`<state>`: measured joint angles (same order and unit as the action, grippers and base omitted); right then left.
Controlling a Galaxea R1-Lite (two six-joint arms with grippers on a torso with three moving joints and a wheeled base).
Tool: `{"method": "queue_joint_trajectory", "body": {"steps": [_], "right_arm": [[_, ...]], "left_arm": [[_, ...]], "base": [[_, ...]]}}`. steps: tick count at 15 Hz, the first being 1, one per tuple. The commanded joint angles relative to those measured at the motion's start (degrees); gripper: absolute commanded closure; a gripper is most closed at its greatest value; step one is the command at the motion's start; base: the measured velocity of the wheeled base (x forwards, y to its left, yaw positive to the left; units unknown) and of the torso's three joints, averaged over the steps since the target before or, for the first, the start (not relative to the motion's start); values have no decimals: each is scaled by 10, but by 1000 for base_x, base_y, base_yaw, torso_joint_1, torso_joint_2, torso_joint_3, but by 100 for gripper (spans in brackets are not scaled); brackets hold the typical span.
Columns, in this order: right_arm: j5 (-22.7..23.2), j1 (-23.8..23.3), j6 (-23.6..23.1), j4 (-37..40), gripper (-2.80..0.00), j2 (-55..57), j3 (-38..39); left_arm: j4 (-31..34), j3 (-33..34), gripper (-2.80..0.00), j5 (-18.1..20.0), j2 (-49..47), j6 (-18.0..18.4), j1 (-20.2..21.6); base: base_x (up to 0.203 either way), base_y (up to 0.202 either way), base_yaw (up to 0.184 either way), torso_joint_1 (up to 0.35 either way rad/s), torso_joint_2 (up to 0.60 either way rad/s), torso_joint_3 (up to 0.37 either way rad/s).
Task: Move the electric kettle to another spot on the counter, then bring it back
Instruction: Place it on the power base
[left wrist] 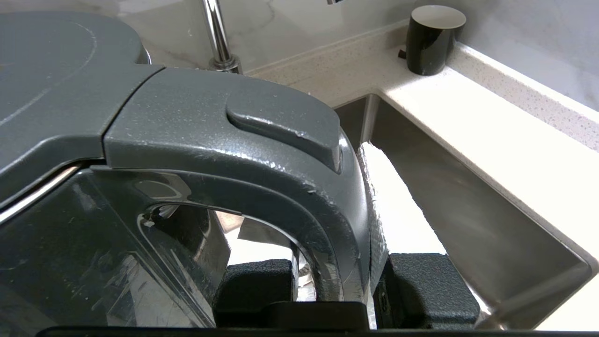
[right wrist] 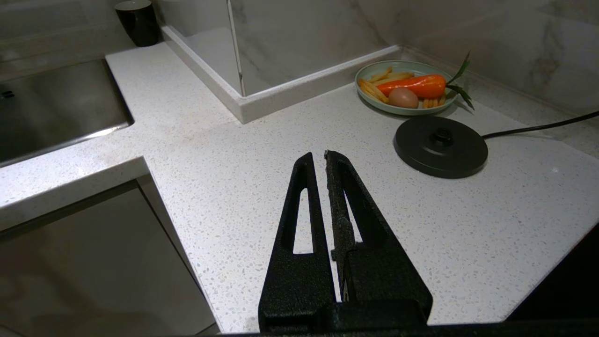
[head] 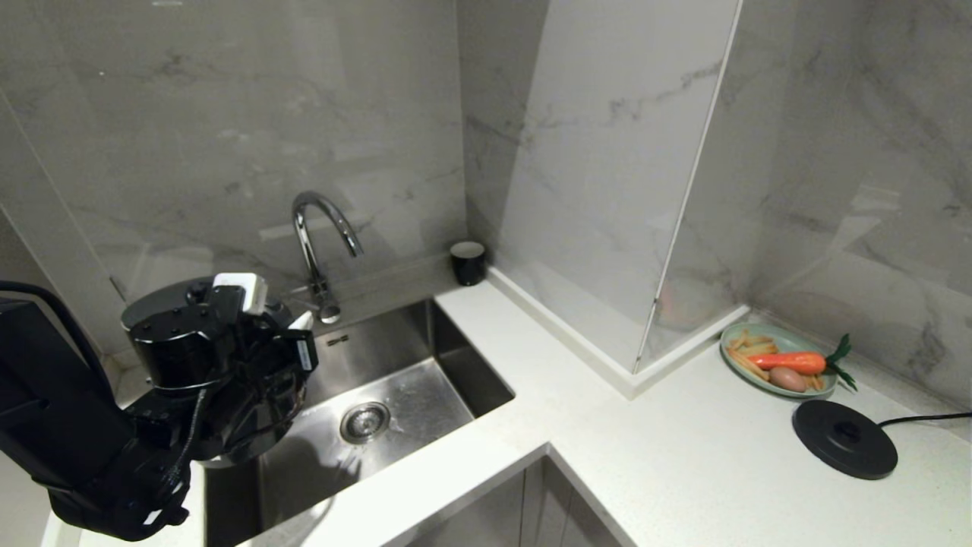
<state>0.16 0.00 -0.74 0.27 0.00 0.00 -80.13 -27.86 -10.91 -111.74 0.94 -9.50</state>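
Glossy black electric kettle (left wrist: 140,262), white speckled counter (head: 721,471), black base disc (head: 844,438), pale green plate (head: 733,363).

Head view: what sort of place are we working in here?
Most likely a home kitchen: a steel sink with a curved tap set into the counter, marble-look wall tiles, and a plate of food beside a corded base disc.

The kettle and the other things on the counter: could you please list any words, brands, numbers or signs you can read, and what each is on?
None can be read.
The electric kettle, held by its handle in the left gripper, shows no lettering on the sides in view.
The black cup, base disc and plate carry no visible marks.
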Motion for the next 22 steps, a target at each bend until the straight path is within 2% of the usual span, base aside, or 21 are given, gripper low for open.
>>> {"method": "queue_joint_trajectory", "body": {"steps": [1, 9, 19, 22], "right_arm": [[0, 0, 0, 0, 0, 0, 0], [0, 0, 0, 0, 0, 0, 0], [0, 0, 0, 0, 0, 0, 0], [0, 0, 0, 0, 0, 0, 0]], "left_arm": [[-5, -1, 0, -1, 0, 0, 0], [-5, 0, 0, -3, 14, 0, 14], [-5, 3, 0, -3, 17, 0, 12], [-5, 2, 0, -3, 18, 0, 11]], "base": [[0, 0, 0, 0, 0, 0], [0, 0, 0, 0, 0, 0], [0, 0, 0, 0, 0, 0], [2, 11, -95, -2, 2, 1]]}}
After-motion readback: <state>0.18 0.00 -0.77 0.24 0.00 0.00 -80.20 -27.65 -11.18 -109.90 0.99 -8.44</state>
